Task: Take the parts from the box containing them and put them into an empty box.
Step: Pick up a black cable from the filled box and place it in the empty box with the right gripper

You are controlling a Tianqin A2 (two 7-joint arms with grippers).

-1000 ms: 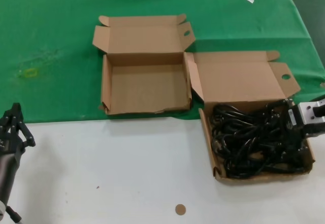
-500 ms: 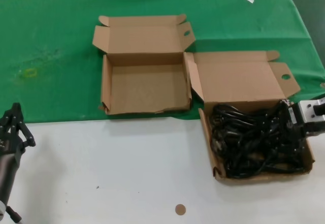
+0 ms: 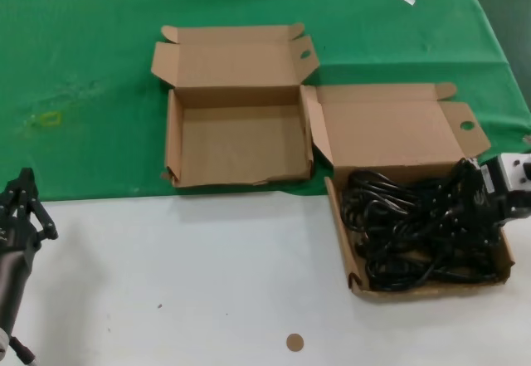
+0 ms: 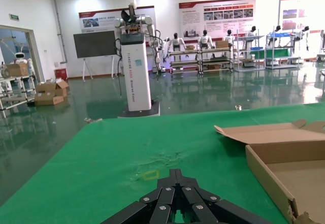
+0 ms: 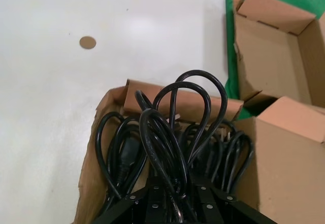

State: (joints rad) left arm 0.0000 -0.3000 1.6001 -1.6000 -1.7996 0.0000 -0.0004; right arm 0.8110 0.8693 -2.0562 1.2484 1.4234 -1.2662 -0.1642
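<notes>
Head view first: right pincer (image 3: 481,190) at the right edge of the frame, sunk among black cables (image 3: 415,229) in the box containing them (image 3: 353,279), lower right on the tabletop (image 3: 207,300); an empty box (image 3: 172,146) sits upper centre, just beside it; left pincer (image 3: 21,208) parked lower left. Left wrist view: that pincer's links meet at a point, clenched on nothing. Right wrist view: cable loops rise between the jaws, grasped; extraction seems underway, so next comes a lift clear, likely dragging tangled neighbours.

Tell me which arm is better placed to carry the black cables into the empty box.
The right. Its end effector is already shut on the black cables in their box; the left end effector waits at the table's near left edge.
</notes>
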